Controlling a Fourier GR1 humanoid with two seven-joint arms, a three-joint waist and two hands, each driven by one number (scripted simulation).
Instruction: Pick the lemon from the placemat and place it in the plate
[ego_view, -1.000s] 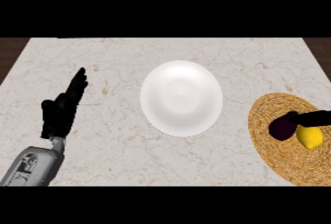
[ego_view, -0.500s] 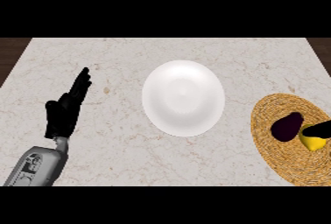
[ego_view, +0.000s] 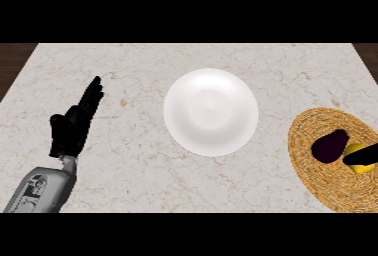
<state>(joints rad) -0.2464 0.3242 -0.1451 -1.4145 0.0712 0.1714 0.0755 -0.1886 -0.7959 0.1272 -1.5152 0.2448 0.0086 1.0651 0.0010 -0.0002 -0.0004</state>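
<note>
- Fingers of the right hand (ego_view: 367, 156) show only as a black strip at the view's right edge, lying across the lemon (ego_view: 356, 159); whether they are curled round it or merely touching it cannot be told from so little.
- Lemon sits on the woven placemat (ego_view: 325, 182), toward its right side, yellow showing above and below the black strip.
- Just beside the lemon, on its left and touching or nearly touching it, lies a dark purple rounded thing (ego_view: 330, 145), also on the placemat; what it is cannot be told.
- Placemat is round, straw-coloured, and runs off the right edge of the view; it lies on the marble counter (ego_view: 133, 165).
- White plate (ego_view: 211, 111) rests on the counter near the middle, to the left of the placemat and apart from it, with nothing on it.
- Left hand (ego_view: 71, 129) rests open at the left side, fingers straight and pointing up the view, thumb out to the left, holding nothing; its grey forearm (ego_view: 40, 189) comes in from the lower left corner, well apart from the plate.
</note>
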